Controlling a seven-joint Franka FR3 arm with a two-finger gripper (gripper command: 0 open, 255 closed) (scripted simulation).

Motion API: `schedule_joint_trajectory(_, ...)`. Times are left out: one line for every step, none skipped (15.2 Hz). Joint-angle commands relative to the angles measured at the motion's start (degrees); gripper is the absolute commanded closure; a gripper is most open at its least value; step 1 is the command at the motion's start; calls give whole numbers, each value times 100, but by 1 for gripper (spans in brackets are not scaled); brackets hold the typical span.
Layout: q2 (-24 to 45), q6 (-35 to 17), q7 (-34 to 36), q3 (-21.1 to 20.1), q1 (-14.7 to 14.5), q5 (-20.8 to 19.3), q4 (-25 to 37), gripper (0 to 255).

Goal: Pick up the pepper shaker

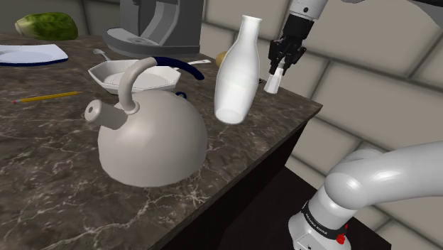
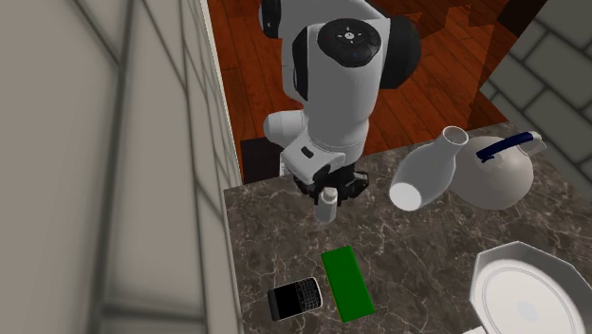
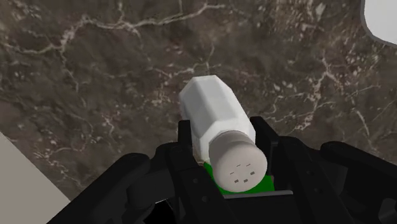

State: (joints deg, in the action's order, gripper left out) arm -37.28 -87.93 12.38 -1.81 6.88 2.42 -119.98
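Hand: the all-black two-finger hand (image 1: 282, 62) is clamped on the small white faceted pepper shaker (image 1: 272, 84); in the wrist view one finger presses each side of its body.
Shaker position: between the fingers, hanging below the hand over the dark marble-veined table (image 1: 42, 177), near the table's edge on the stand's side. It appears to be clear of the surface, not resting on it.
Shaker attitude: slanted in the grip, with the rounded, perforated cap towards the wrist camera and the base pointing away.
Neighbours: a tilted tall white bottle (image 1: 238, 71) is just beside the shaker in the shoulder view, and a white kettle with a dark blue handle (image 1: 152, 138) sits beyond it. A flat green card (image 2: 346, 282) and a black phone (image 2: 294, 300) lie on the table near the shaker in the second exterior view.
Handling: probably light and rigid, with smooth, hard sides that could slip or swivel under a loose pinch. The flat facets give the fingers a better seat than the round cap.
Where to hold: on the faceted body, mid-height, across opposite flats, which is close to where the fingers now sit.
Risk: swinging towards the bottle could knock it, so a straight rise looks safest.
Progress: the grasp looks done, and what remains is a secure lift.
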Motion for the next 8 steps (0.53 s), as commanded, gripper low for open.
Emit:
schedule_joint_trajectory(69,156,-7,12,4,-8,223,255)
schedule_joint_trajectory(103,227,-4,13,5,-9,328,255)
schedule_joint_trajectory(137,299,-2,14,5,-10,434,255)
schedule_joint_trajectory(173,371,0,15,6,-11,542,255)
schedule_joint_trajectory(210,443,2,15,6,-12,651,255)
schedule_joint_trajectory(248,515,5,16,6,-13,761,255)
schedule_joint_trajectory(253,526,5,16,6,-13,777,255)
schedule_joint_trajectory(254,526,5,16,6,-13,778,255)
